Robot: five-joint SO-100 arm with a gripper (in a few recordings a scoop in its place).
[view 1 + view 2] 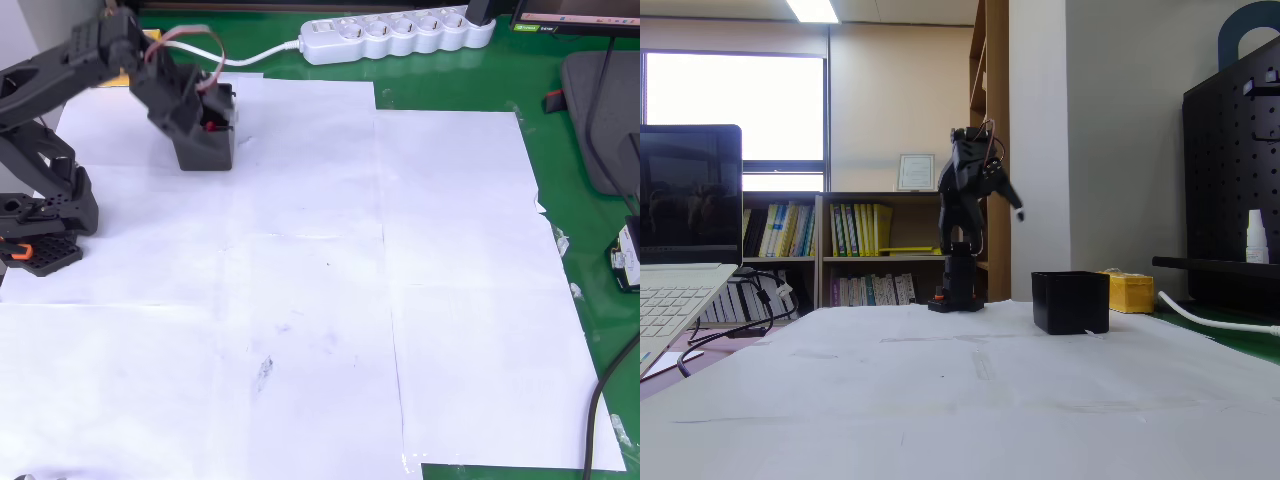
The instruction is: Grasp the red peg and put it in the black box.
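Note:
In the overhead view the black box (207, 148) stands on the white paper at the upper left. My black gripper (205, 118) hangs over its opening. A small spot of the red peg (211, 126) shows right at the fingertips, within the box's outline. I cannot tell whether the fingers hold it or it lies inside the box. In the fixed view the gripper (1017, 210) is raised well above the box (1070, 302), pointing down to the right. The jaws' gap is too small and dark to read.
The arm's base (40, 235) stands at the left edge of the paper. A white power strip (395, 35) lies along the back of the green mat. A yellow block (1130, 292) sits behind the box, and a laptop (680, 290) stands at the left.

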